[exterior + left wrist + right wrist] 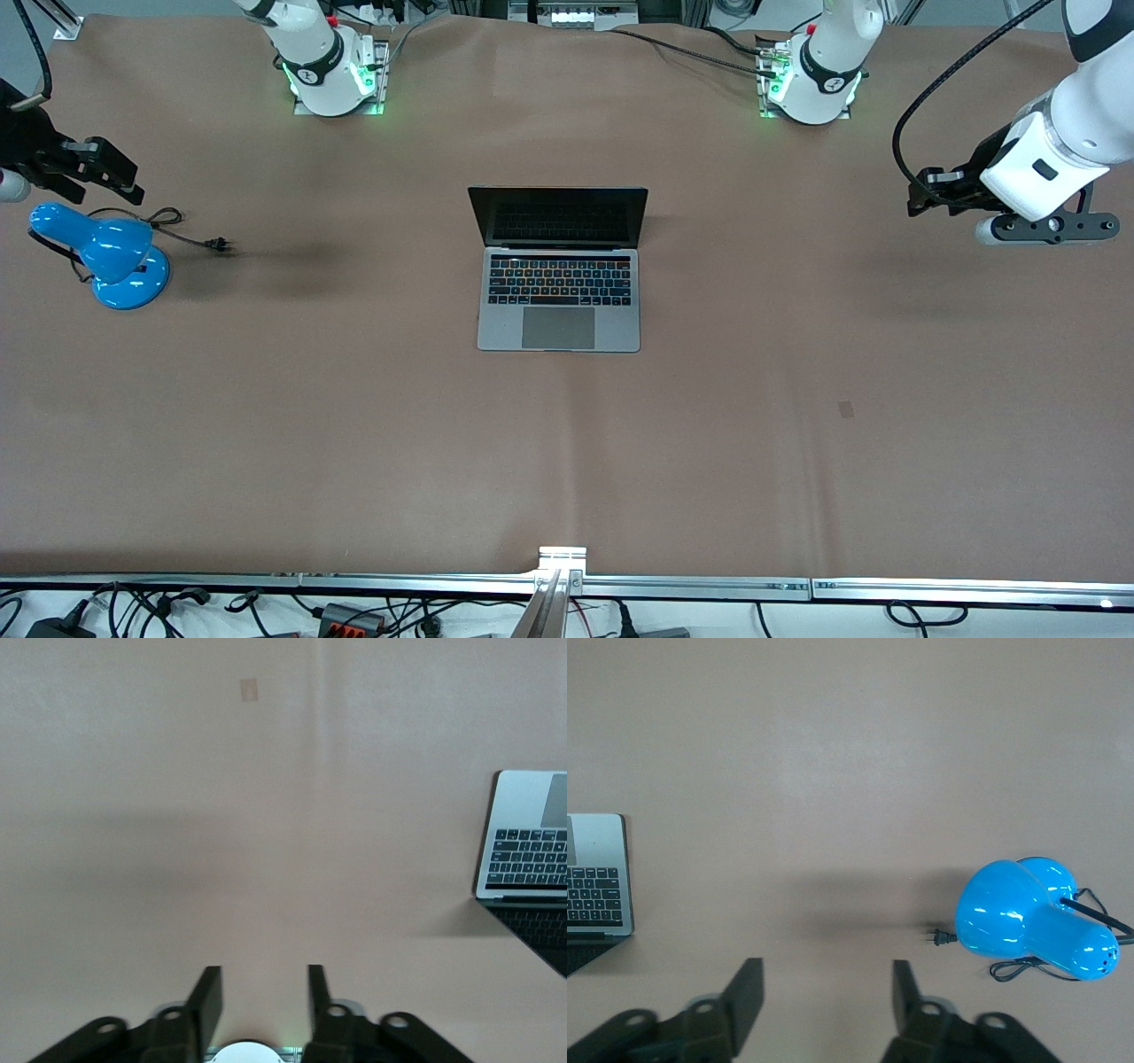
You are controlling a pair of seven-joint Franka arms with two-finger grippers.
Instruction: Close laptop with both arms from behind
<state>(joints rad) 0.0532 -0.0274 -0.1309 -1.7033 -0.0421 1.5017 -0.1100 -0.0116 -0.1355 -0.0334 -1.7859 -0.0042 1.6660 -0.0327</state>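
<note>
The silver-grey laptop [558, 292] stands open in the middle of the table, its black screen upright and facing the front camera. Its corner shows in both wrist views [527, 850] [598, 886]. My left gripper [917, 190] hangs in the air over bare table toward the left arm's end, well apart from the laptop. It is open, with nothing between its fingers [263, 970]. My right gripper [124, 177] hovers over the table at the right arm's end, to one side of a blue lamp. It is also open and holds nothing [827, 961].
A blue desk lamp [115, 257] [1036, 921] lies at the right arm's end, its black cord and plug [217, 245] trailing toward the laptop. The arm bases [323, 62] [815, 71] stand along the table's edge farthest from the front camera. A small patch [846, 408] marks the cloth.
</note>
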